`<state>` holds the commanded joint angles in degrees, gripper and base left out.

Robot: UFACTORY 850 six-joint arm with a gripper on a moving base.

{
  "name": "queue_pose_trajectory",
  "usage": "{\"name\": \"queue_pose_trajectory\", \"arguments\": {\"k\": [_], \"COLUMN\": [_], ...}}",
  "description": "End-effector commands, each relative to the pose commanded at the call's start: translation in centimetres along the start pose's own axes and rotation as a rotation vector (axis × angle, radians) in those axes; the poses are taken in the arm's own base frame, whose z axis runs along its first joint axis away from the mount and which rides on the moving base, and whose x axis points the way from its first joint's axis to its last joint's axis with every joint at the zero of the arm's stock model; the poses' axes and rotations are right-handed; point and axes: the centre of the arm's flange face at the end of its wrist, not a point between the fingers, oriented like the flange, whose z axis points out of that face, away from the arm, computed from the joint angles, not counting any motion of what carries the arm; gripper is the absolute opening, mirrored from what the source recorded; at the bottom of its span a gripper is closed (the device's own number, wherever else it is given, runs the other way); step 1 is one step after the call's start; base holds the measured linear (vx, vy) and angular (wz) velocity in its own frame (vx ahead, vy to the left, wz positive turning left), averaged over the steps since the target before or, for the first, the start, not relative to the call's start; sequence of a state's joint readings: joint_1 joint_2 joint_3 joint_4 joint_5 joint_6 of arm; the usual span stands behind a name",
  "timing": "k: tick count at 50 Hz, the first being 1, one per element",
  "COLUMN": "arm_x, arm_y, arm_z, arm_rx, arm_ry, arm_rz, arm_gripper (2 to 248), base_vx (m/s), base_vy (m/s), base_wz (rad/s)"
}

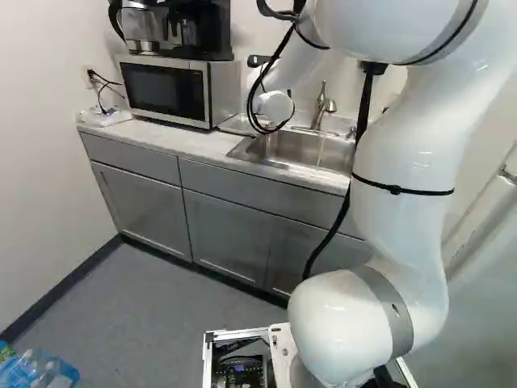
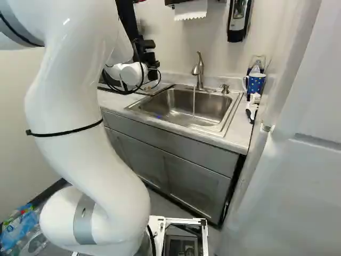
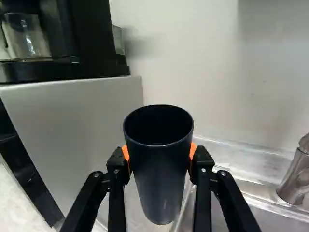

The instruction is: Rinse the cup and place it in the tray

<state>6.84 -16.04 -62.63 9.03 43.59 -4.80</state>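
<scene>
Dark navy, smooth, tapering cup (image 3: 158, 186) hangs upright in the black two-fingered gripper (image 3: 159, 152), between the boxy silver microwave (image 1: 166, 89) and the brushed-metal faucet (image 2: 198, 72). The fingers stand apart by the cup's width, orange pads (image 3: 193, 151) pressed on opposite sides below the rim; that leaves mouth and base free, for catching water and for standing afterwards. A thin stream falls into the steel sink (image 2: 176, 106), set in the pale countertop (image 1: 174, 139), presumably running for the rinse. What looks like a shallow tray (image 1: 236, 124) lies beside the basin. Whether the cup is wet I cannot tell. If unrinsed, it should go sideways under the stream; if rinsed, down onto the tray, clear of the microwave, since a knock could tilt it.
</scene>
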Motion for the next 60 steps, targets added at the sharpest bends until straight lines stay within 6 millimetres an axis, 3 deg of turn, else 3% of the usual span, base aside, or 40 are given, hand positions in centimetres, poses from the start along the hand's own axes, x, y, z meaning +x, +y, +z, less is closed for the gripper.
{"name": "queue_pose_trajectory", "arguments": {"k": [60], "arm_x": [-8.6], "arm_y": [-2.6], "arm_z": [11.8], "arm_rx": [-0.036], "arm_ry": [-0.047], "arm_rz": [0.059], "arm_gripper": [125], "base_vx": [0.000], "base_vy": [0.000], "base_wz": [0.000]}}
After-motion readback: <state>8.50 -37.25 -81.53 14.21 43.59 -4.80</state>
